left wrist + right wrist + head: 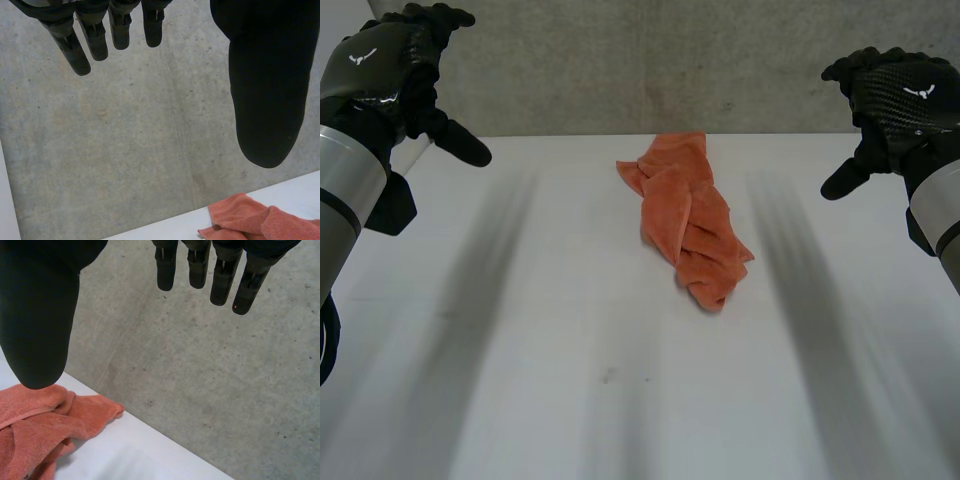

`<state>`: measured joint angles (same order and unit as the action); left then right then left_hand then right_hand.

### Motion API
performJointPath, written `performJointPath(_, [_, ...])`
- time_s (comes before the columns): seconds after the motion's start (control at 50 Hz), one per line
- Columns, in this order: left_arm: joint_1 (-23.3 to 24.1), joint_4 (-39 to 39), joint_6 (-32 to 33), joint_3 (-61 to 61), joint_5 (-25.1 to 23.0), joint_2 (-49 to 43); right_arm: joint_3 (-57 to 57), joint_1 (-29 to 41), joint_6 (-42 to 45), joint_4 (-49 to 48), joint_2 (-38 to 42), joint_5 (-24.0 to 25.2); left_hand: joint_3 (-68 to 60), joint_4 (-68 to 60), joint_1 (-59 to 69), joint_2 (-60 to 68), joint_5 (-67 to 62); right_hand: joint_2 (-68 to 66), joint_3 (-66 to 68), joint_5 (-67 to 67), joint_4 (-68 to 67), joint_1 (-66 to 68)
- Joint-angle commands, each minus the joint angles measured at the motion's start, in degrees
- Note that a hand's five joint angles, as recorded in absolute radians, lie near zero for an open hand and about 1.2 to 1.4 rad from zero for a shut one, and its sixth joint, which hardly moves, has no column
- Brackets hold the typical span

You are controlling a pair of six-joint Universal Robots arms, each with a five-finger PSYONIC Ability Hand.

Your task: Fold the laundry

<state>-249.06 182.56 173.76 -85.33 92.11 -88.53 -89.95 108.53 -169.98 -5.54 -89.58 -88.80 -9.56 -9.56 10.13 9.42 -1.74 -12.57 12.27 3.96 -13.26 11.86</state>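
Head view, and here's the cloth (688, 220), orange, crumpled on the table (520, 380) and bunched into one long ridge. Its far end lies close to the table's far edge, about midway between the left and right edges. From there the ridge slants toward the right edge as it runs down toward the near edge. Folds pile over one another all along it.

The left hand (380, 70) hovers high over the table's left edge, well apart from the cloth, with its thumb jutting in toward the middle. In the left wrist view, the fingers (82, 45) are straight and slightly spread. The thumb (265, 100) stands wide of them and the hand grips nothing, loose and empty. Past the fingertips is the grey wall (125, 150), and beyond the thumb tip the cloth's far end lies at the table's far edge.

The right hand (900, 100) is raised the same way over the right edge, just as clear of the cloth. In the right wrist view, its fingers (222, 280) hang straight in a row and its thumb (40, 325) is held wide, so this hand is relaxed and empty too. The cloth's far end lies beyond that thumb tip, and neither hand touches it.
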Motion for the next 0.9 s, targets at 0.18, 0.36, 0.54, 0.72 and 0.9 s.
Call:
performJointPath(0.18, [0.1,1.6,0.0,-0.2,0.0,-1.3,0.3,2.4,-0.4,0.5,8.0,3.6,-0.4,-0.4,-0.1,0.6,1.7,2.6,-2.3,-4.0,3.3,-1.9])
performJointPath(0.36, [0.1,1.5,0.1,-0.3,0.1,-3.4,6.0,4.2,-4.9,-1.2,20.5,3.9,-0.4,-0.4,-0.1,0.6,1.7,2.6,-2.3,-4.0,3.3,-1.9])
performJointPath(0.54, [0.1,2.1,0.1,0.0,0.1,-5.1,22.1,5.9,-9.0,-3.3,40.5,5.6,-0.4,-0.4,-0.1,0.6,1.7,2.6,-2.3,-4.0,3.3,-1.9])
performJointPath(0.72, [0.1,3.2,0.1,-0.1,0.2,-6.7,36.2,6.3,-10.8,-2.8,54.9,6.4,-0.4,-0.4,-0.1,0.6,1.7,-7.0,7.3,5.6,-6.3,7.7])
performJointPath(0.9, [0.1,3.2,0.1,-0.1,0.2,-6.3,39.9,6.7,-11.0,-3.2,48.9,6.6,-0.4,-0.4,-0.1,0.6,1.7,-67.4,67.7,66.0,-66.7,68.1])
